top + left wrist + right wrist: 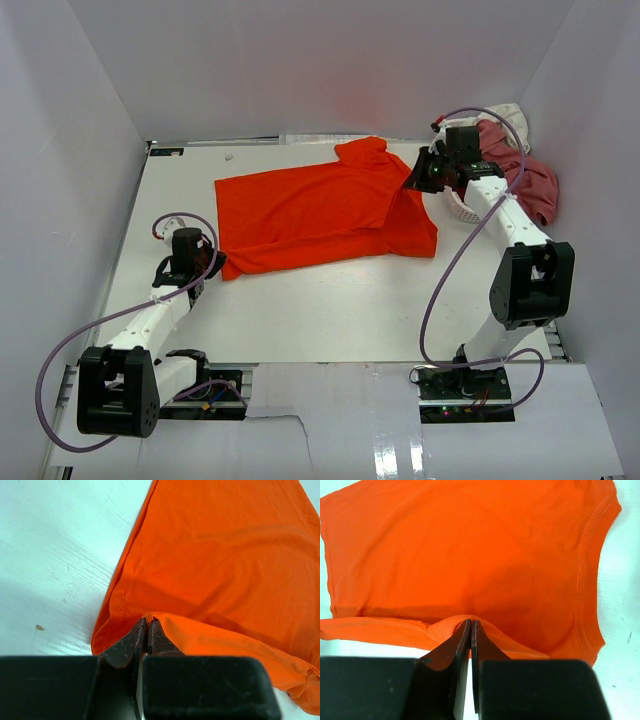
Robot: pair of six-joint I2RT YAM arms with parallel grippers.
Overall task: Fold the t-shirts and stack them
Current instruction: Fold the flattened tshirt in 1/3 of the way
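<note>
at the near left, the left gripper point(205, 265) pinches the hem corner of the soft, creased orange t-shirt point(320, 210); it lies partly on the table point(300, 320), long axis left-right, hem leftward; the right gripper point(422, 172) clamps its far edge; a pink shirt point(535, 185) bunches beyond.

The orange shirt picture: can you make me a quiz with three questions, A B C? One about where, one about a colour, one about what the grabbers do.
1. Where is the orange shirt? A) on the floor B) spread on the white table C) draped over an arm
2. What colour is the bunched shirt at the far right? A) pink B) blue C) green
3. What are the left gripper and right gripper doing? A) hanging open B) holding a cup C) shut on the orange shirt
Answers: 1 B, it lies spread out there; 2 A, its cloth is rosy; 3 C, wrist views show cloth pinched between closed jaws.
</note>
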